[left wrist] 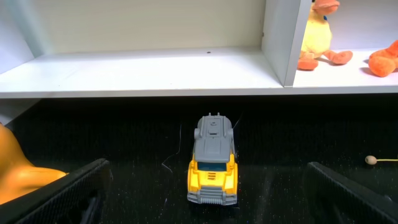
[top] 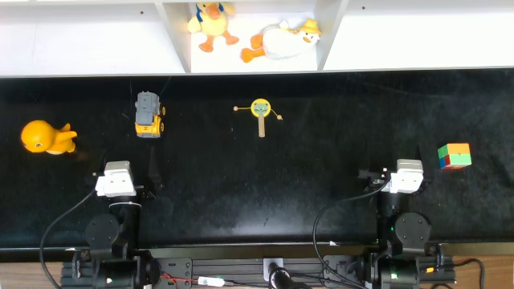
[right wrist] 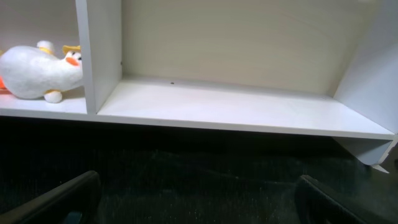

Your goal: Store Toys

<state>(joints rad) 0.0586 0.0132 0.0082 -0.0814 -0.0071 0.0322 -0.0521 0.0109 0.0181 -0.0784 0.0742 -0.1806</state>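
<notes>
A yellow and grey toy truck (top: 148, 114) (left wrist: 212, 161) stands on the black table, just beyond my left gripper (left wrist: 205, 205), whose fingers (left wrist: 68, 190) are spread wide with nothing between them. An orange duck toy (top: 46, 137) (left wrist: 18, 168) lies at the far left. A small rattle drum (top: 260, 110) rests mid-table, and a colour cube (top: 454, 156) sits at the right. In the middle shelf compartment lie a yellow plush duck (top: 212, 22) (left wrist: 317, 34) and a white plush duck (top: 283, 40) (right wrist: 38, 71). My right gripper (right wrist: 196, 208) is open, facing the bare right compartment.
A white shelf (top: 88, 36) (right wrist: 236, 106) with three compartments runs along the table's far edge; dividers (left wrist: 283, 40) (right wrist: 99, 53) separate them. Both arm bases (top: 116, 233) stand at the near edge with cables beside them. Black table surface (top: 321, 177) lies between the toys.
</notes>
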